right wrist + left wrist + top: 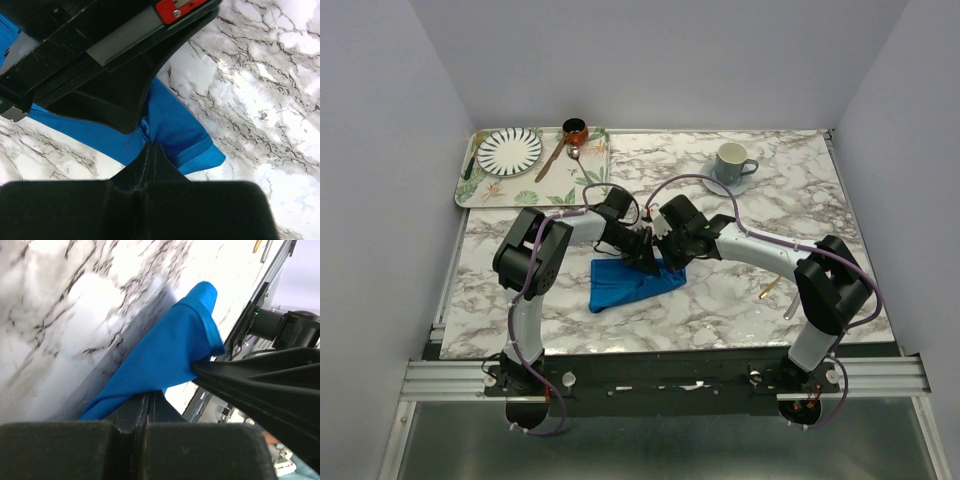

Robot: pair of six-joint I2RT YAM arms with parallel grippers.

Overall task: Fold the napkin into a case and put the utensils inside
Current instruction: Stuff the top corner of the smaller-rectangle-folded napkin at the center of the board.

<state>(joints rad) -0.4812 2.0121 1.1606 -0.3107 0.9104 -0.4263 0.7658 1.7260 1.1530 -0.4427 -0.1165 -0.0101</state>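
At napkin far edge, I hold a two-point pinch.
L gripper & R gripper both clamped on cloth, side by side, prob. to lift it for a fold; utensils lie right of napkin.

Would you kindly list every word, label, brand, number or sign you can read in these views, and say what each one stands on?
None can be read.
The red tag at the top of the right wrist view bears no legible print.
The tray and the plate carry patterns only, not lettering.
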